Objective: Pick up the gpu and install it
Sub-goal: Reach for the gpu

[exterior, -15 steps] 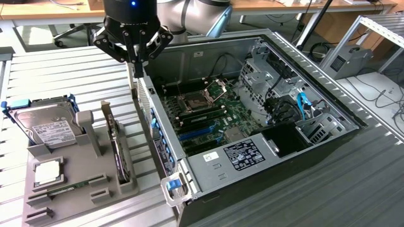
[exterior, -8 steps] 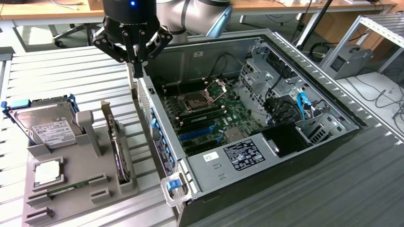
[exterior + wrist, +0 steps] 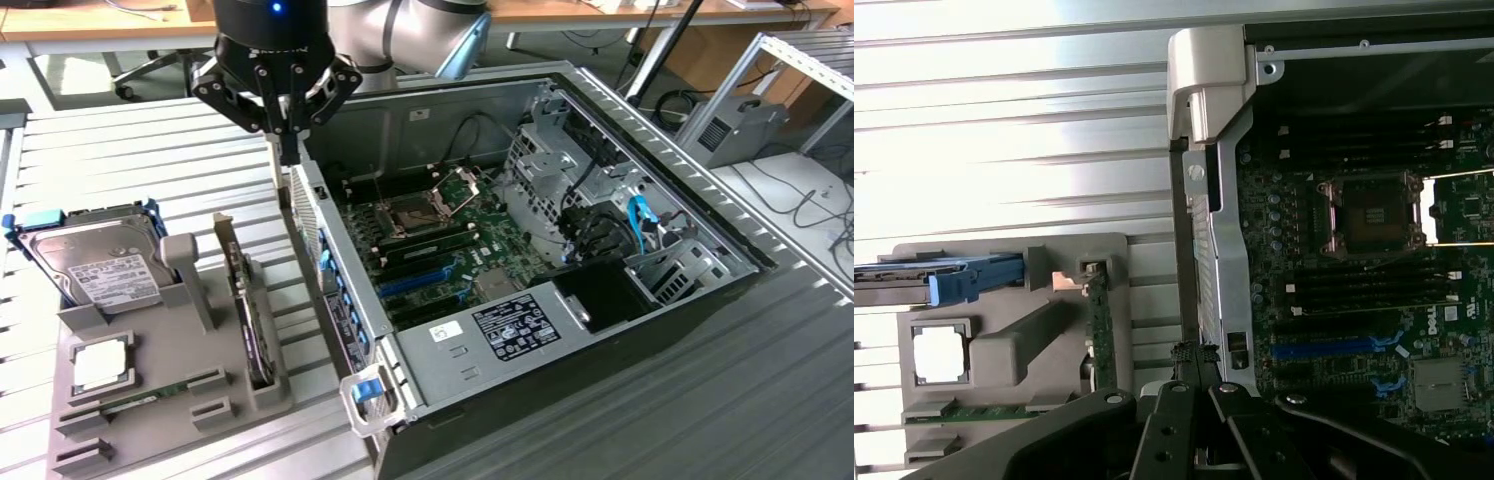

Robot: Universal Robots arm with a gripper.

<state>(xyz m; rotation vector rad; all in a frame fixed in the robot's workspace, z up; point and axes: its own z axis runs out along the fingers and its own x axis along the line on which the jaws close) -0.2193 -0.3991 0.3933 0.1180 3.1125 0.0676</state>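
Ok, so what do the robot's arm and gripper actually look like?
The gripper is black: a round body with a small blue light on it, and jointed linkage fingers dotted with silver pins. The arm behind it is smooth silver-grey tubing with a pale blue joint cap.

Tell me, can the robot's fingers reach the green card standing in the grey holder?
Probably yes. The thin green circuit card stands upright with its top edge bare. The shut black fingers hang nearby, above the grey metal computer case's wall.
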